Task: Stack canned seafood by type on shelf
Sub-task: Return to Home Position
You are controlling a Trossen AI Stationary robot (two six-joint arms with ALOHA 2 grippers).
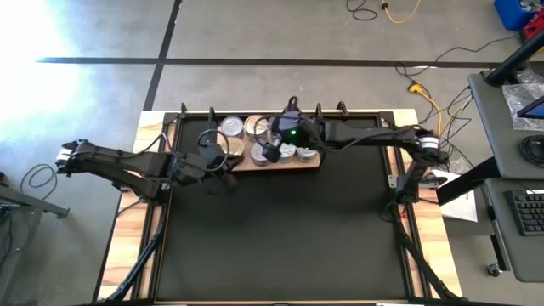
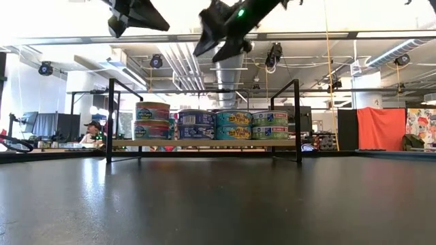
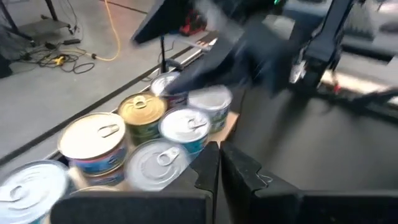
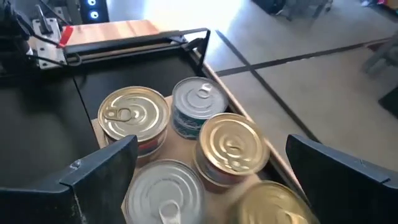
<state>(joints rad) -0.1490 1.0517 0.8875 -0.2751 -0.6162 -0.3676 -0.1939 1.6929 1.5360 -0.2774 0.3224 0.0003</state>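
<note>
The shelf (image 2: 204, 143), a light-wood board with black wire posts, stands at the table's far middle. The canned seafood (image 2: 235, 125) rests on it in stacks two high, with silver and gold lids (image 4: 134, 112) facing up. My right gripper (image 4: 211, 177) hangs above the stacks with its fingers spread wide open and nothing between them; in the high view it (image 1: 270, 151) is over the shelf's middle. My left gripper (image 3: 219, 167) is shut and empty. It hovers just off the shelf's left near corner (image 1: 223, 170), above the table.
The black table top (image 1: 280, 238) lies bare on the shelf's near side, framed by wooden edges (image 1: 140, 212). The shelf's wire posts (image 2: 109, 119) rise at both ends. Both arms hang high above the table in the low view (image 2: 136, 13).
</note>
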